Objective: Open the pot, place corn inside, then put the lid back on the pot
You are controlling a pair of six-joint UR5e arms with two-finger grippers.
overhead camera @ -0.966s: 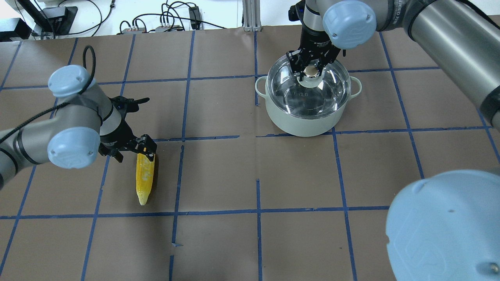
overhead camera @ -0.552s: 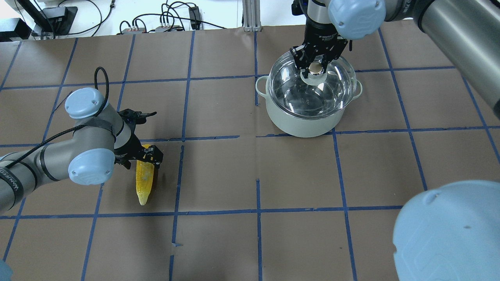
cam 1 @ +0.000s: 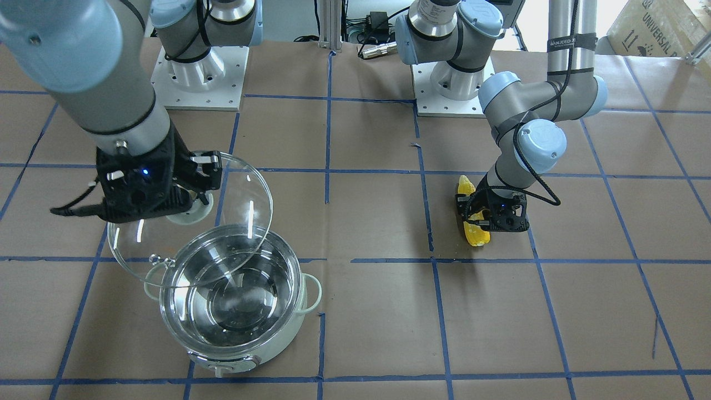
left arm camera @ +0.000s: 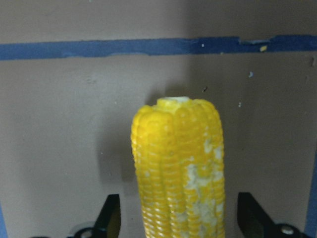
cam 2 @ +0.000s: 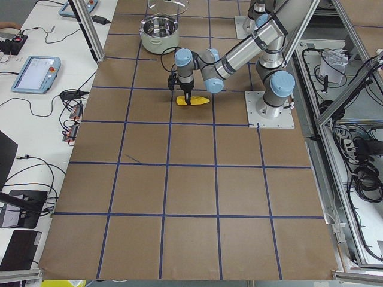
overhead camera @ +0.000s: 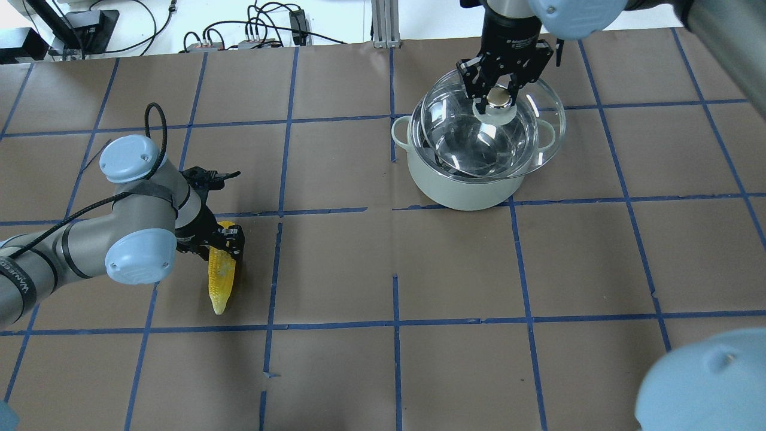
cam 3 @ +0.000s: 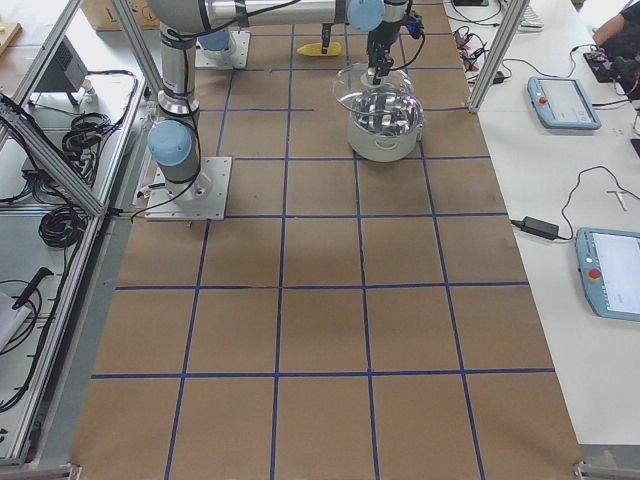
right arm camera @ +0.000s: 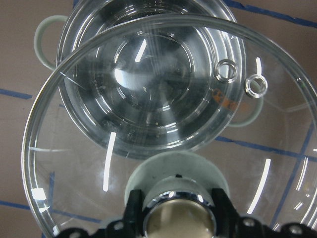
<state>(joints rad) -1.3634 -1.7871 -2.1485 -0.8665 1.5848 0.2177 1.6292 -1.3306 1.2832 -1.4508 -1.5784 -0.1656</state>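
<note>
The pale mint pot (overhead camera: pixel 473 190) stands open at the far right, its steel inside bare (cam 1: pixel 233 300). My right gripper (overhead camera: pixel 495 99) is shut on the knob of the clear glass lid (overhead camera: pixel 455 117) and holds it lifted and tilted, shifted off the pot towards the far right (cam 1: pixel 244 189). The right wrist view shows the pot through the lid (right arm camera: pixel 148 99). The yellow corn (overhead camera: pixel 220 281) lies on the table at the left. My left gripper (overhead camera: pixel 226 242) is open and straddles its thick end; the fingers (left arm camera: pixel 110 218) stand clear of the cob (left arm camera: pixel 178 163) on both sides.
Blue tape lines mark a grid on the brown table cover (overhead camera: pixel 395 269). Cables and boxes (overhead camera: pixel 257 30) lie beyond the far edge. The two arm bases (cam 1: pixel 197 72) stand on the robot's side. Tablets (cam 3: pixel 560 100) lie on a side bench.
My right gripper has lifted the lid off the pot and carried it up and to the right. My left gripper has come down over the corn's thick end.
</note>
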